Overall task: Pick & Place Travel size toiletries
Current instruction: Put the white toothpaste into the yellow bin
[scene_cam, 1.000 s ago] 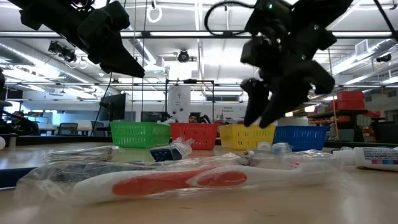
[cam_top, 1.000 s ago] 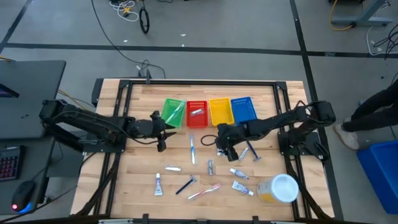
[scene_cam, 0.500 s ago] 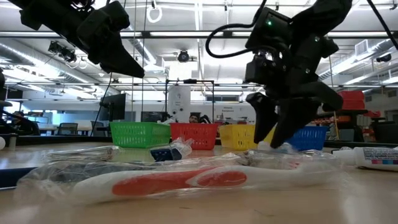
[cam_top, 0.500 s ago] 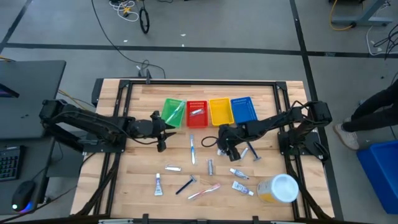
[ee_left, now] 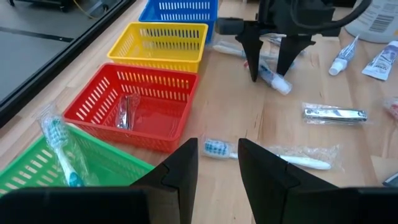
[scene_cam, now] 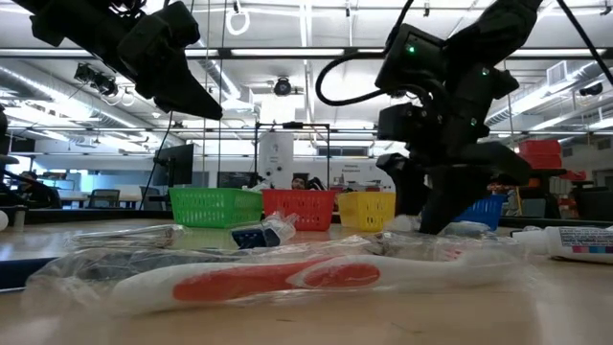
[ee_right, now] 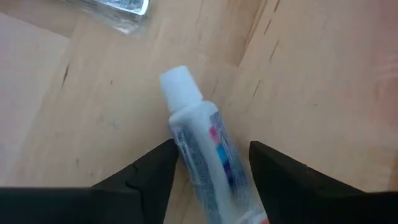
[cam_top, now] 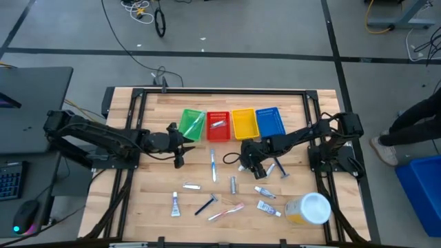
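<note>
The pale wooden plank surface [cam_top: 158, 189] stands on grey concrete floor [cam_top: 227, 27]. The right hand [ee_right: 208, 165], fingers apart, straddles a small white-capped tube [ee_right: 202, 140]. The left hand [ee_left: 217, 158] hovers open near the red plastic basket [ee_left: 140, 106].

Toiletries [cam_top: 213, 166], baskets [cam_top: 231, 124] on wooden table [cam_top: 155, 186]

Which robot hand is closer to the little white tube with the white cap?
The right gripper. Its open fingers stand on either side of the little white tube, low over the table. The left gripper waits far off beside the green basket.
</note>
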You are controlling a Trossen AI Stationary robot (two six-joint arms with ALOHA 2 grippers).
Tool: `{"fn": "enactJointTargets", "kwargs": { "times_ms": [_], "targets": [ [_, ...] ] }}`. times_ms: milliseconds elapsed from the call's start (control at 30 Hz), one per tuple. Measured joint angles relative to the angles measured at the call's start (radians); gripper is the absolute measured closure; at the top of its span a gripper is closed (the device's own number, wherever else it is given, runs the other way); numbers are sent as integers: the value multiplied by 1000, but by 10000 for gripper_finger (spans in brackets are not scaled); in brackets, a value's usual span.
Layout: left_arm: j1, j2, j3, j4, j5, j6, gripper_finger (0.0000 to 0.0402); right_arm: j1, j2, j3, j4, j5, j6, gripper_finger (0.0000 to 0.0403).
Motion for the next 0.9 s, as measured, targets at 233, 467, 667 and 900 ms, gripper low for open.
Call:
{"fn": "enactJointTargets", "kwargs": {
  "times_ms": [233, 467, 667, 900],
  "targets": [
    [0, 0, 0, -1, 0, 0, 279, 0, 21, -1, 5, -27, 0, 243],
    [0, 0, 0, -1, 0, 0, 279, 2, 16, -2, 19, -25, 22, 276],
    [0, 0, 0, -1, 0, 0, 279, 2, 19, 15, 26, -27, 72, 285],
    [0, 0, 0, -1, 0, 0, 279, 2, 2, 85, 115, -1, 95, 297]
  ]
}}
